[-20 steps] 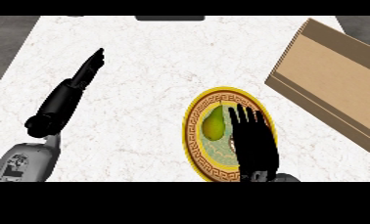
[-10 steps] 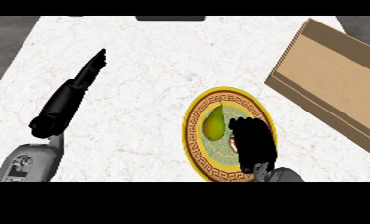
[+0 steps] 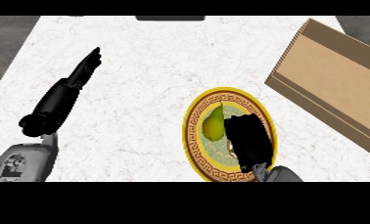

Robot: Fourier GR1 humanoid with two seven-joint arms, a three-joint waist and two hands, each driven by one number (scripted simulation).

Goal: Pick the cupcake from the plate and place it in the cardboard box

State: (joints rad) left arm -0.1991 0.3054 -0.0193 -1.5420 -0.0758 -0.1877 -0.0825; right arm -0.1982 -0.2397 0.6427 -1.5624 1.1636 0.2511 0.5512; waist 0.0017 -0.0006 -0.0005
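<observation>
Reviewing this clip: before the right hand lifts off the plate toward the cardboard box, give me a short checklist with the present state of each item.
1. Right hand over the plate, fingers curled: ok.
2. Cupcake in that hand: cannot tell; the hand hides whatever it may hold.
3. Pear free of the grasp: ok; it lies on the plate just left of the hand, though contact at its edge cannot be ruled out.
4. Cardboard box in place: ok; it stands up and right of the plate, apart from it.
5. Box opening free: cannot tell; its inside does not show.
6. Left hand out of the way: ok; open at the view's left, far from plate and box.
</observation>
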